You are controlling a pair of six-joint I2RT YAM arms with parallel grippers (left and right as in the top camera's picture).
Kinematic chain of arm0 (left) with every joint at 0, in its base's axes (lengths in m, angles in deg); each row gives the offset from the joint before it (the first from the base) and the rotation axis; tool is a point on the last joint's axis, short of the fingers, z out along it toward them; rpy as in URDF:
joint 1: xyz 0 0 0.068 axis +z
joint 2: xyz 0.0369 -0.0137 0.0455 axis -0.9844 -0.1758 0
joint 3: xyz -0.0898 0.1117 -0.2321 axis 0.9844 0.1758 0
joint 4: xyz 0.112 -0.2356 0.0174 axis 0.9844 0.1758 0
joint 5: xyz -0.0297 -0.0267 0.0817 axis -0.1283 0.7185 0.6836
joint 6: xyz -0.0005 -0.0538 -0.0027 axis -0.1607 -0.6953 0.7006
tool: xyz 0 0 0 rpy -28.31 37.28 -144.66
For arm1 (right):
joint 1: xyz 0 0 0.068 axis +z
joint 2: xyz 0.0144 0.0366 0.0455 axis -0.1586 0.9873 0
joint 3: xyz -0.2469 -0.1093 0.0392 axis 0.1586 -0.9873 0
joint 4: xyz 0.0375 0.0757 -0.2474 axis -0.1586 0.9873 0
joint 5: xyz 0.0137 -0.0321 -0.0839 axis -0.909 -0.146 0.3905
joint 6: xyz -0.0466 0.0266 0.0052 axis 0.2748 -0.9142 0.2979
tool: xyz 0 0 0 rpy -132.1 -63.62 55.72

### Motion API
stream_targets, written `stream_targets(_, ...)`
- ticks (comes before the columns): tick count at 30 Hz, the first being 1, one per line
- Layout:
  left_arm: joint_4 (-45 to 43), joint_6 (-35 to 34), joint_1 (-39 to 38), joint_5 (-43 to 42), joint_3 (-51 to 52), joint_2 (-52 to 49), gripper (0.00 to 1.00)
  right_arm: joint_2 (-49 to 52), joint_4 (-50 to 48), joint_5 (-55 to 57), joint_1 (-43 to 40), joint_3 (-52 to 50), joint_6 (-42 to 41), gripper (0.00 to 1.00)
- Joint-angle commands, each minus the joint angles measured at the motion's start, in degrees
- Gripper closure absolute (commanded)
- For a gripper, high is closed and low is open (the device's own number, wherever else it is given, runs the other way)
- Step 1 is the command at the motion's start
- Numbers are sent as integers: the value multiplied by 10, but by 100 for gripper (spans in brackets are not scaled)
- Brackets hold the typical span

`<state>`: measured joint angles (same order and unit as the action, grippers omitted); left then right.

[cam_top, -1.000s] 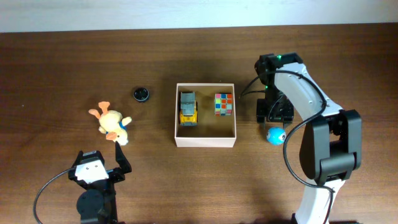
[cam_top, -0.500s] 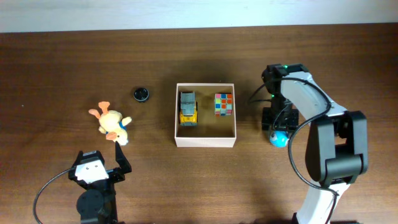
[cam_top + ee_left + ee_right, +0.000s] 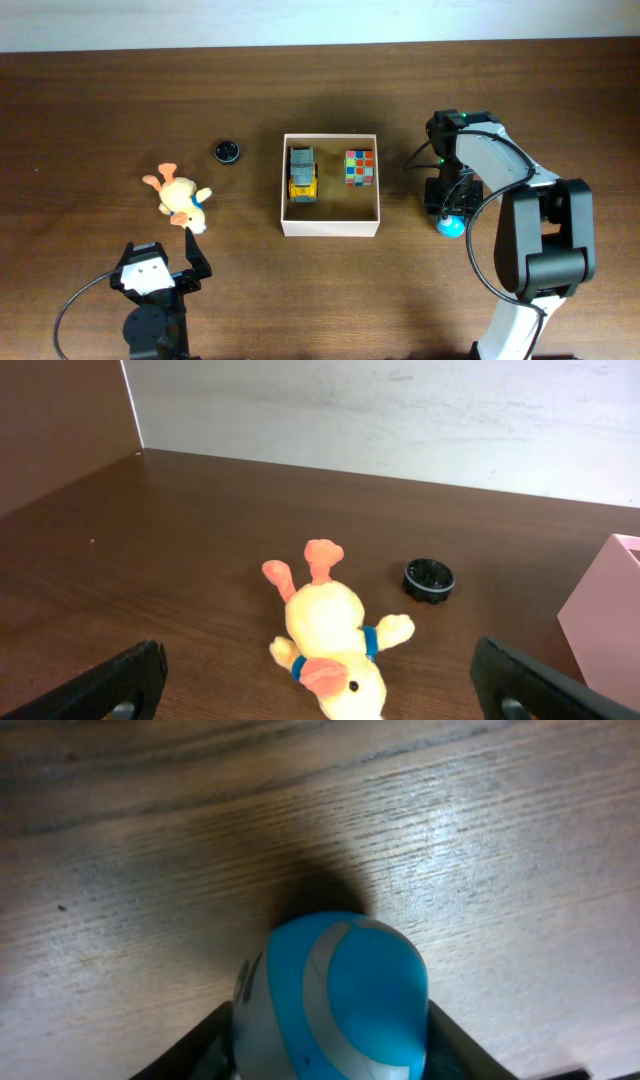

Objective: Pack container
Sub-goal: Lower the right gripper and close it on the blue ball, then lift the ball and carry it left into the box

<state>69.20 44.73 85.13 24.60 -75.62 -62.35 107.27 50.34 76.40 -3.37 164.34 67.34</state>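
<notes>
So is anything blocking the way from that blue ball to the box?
Nothing visible. The blue ball lies on bare table just right of the cardboard box; only the box's own wall stands between them.

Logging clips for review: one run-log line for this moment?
right gripper: around blue ball, grip unclear | left gripper: open | container: truck, cube inside

table (image 3: 100,100) dark wood | container (image 3: 330,229) centre | yellow plush (image 3: 178,198) left | black disc (image 3: 227,151) between plush and container | blue-white ball (image 3: 450,227) right
</notes>
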Motion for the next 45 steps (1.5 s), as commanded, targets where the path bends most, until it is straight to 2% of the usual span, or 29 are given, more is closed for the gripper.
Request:
stream_targets(1, -3, 9, -2, -6, 4, 1, 1, -9, -12, -27, 2, -8, 8, 58)
stream_targets(4, -3, 9, -2, -6, 4, 1, 1, -9, -16, -27, 2, -8, 8, 61)
stream_targets(15, -3, 9, -2, -6, 4, 1, 1, -10, -22, -32, 2, 27, 27, 62)
stream_targets(24, -3, 9, -2, -6, 4, 1, 1, -10, 42, -34, 3, 186, 50, 63)
stream_targets(26, -3, 9, -2, -6, 4, 1, 1, -10, 60, -37, 3, 229, 56, 67)
stream_targets(30, -3, 9, -2, -6, 4, 1, 1, -10, 75, -70, 10, 316, 76, 67)
stream_targets(36, -3, 9, -2, -6, 4, 1, 1, -10, 75, -98, 53, 406, 76, 67)
stream_targets(45, -3, 9, -2, -6, 4, 1, 1, -10, 38, -92, 171, 415, 78, 67)
